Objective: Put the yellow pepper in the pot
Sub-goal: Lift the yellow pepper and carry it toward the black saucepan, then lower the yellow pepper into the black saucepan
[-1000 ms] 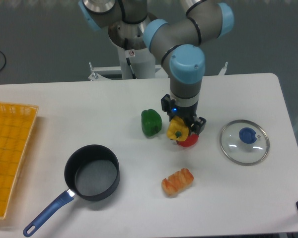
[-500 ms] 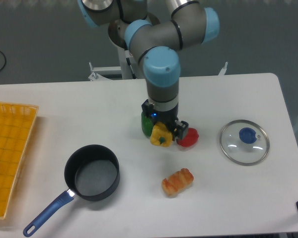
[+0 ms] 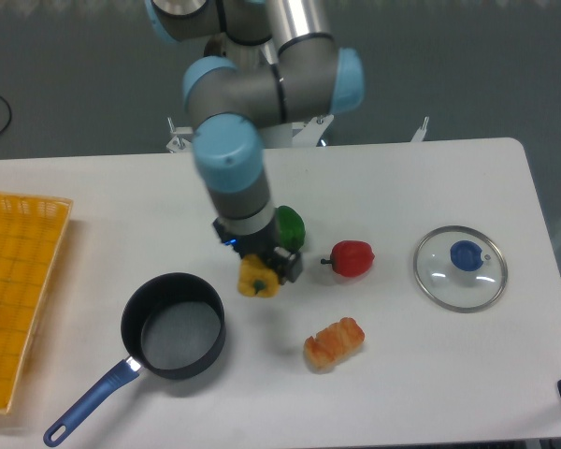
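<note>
A UR5e arm carries the yellow pepper across the white table toward the pot, the toy clamped between the fingers of the gripper and held clear of the tabletop, just right of the pot's rim. The pot sits open and empty at lower left, its blue handle pointing toward the near-left corner.

To finish the carry well, the arm would need to travel a little farther left and toward the camera until the pepper hangs over the middle of the dark grey interior, not over the rim. It should then lower before letting go, since a glossy lobed toy dropped from height could bounce out or tip the light pan. The approach also needs to stay clear of the handle.

Around the arm lie the yellow basket at far left, the glass lid with its blue knob at right, the pastry-like toy near the front, the green pepper partly behind the wrist, and the red pepper.

A second ago the gripper stood over the red pepper with the yellow one in its grasp. Half a second ago it was in front of the green pepper. It has since swept left, exposing the red pepper fully, while nothing else has shifted.
</note>
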